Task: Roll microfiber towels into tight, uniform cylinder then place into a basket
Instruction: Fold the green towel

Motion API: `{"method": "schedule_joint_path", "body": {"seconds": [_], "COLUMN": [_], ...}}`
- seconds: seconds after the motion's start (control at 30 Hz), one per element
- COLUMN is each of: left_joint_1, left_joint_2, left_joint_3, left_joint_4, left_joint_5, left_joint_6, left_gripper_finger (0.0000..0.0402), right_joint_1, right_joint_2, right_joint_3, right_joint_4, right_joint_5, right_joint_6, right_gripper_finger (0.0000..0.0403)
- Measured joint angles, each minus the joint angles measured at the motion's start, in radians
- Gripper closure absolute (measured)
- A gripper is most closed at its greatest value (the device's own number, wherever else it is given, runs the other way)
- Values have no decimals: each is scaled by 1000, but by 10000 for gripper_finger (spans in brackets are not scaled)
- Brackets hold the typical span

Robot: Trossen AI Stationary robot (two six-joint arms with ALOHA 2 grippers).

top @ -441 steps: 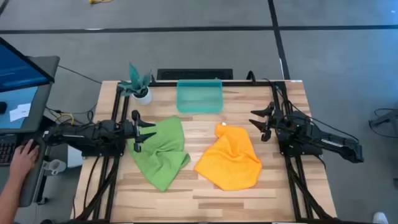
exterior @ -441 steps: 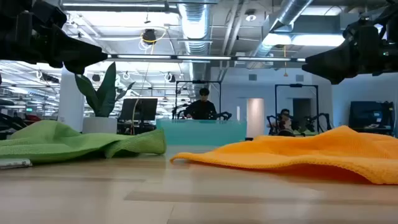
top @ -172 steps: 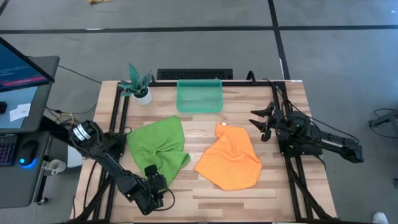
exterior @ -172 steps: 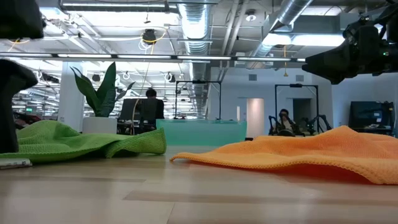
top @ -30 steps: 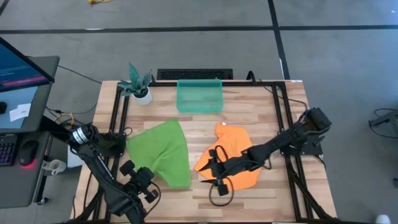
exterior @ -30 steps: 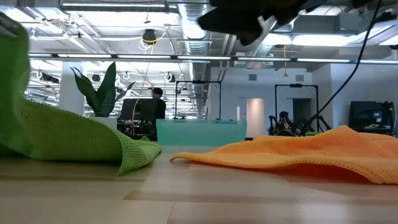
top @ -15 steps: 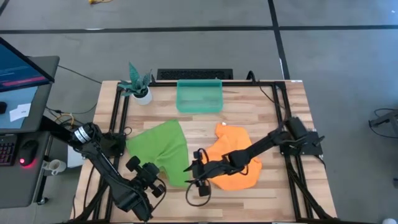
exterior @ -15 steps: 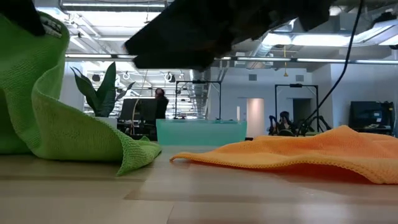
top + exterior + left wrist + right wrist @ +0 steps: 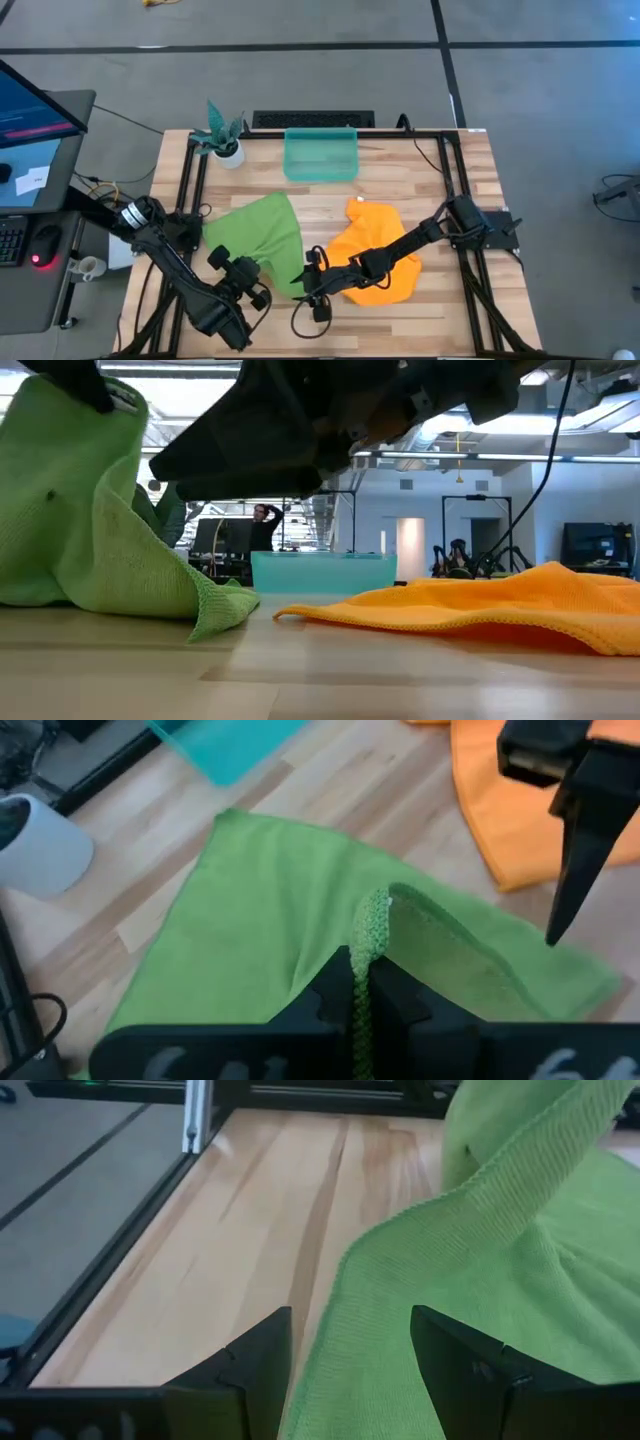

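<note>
The lime green towel (image 9: 262,232) lies on the table's left half, its near part raised off the wood (image 9: 80,510). My left gripper (image 9: 255,274) is shut on it near the table's near edge. My right gripper (image 9: 301,283) reaches across from the right, low over the table and open. Its fingers (image 9: 255,1365) stand on either side of the green towel's near right edge (image 9: 340,1340). The orange towel (image 9: 378,252) lies crumpled flat under the right arm. The teal basket (image 9: 320,155) stands at the far edge. My left gripper pinches a fold at the green towel's near edge (image 9: 368,935) between its two fingers, coming slanting down from the near left. The pinched cloth hangs down below the fingers. The held part hangs slack and clear of the table; the far part stays on the wood. My right gripper: whether its fingers touch the green towel cannot be told.
A white pot with a teal plant (image 9: 224,140) stands at the far left corner. Black frame rails (image 9: 190,180) run along the table's left and right sides. Bare wood (image 9: 390,320) shows along the near edge. A desk with a screen (image 9: 35,110) stands left of the table.
My left gripper has lifted the green towel's pinched near edge, and more cloth now hangs raised below it. My right gripper has come down and moved left across the orange towel toward the green towel's near right edge, staying open.
</note>
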Motion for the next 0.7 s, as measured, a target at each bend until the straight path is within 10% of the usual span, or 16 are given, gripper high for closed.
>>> {"method": "schedule_joint_path", "body": {"seconds": [0.7], "left_joint_1": [108], "left_joint_2": [0], "left_joint_3": [0], "left_joint_4": [1], "left_joint_5": [-135], "left_joint_6": [94], "left_gripper_finger": [400], "right_joint_1": [-74], "right_joint_2": [0], "right_joint_3": [0], "right_joint_4": [-52], "right_joint_5": [1], "right_joint_6": [249], "right_gripper_finger": [177]}}
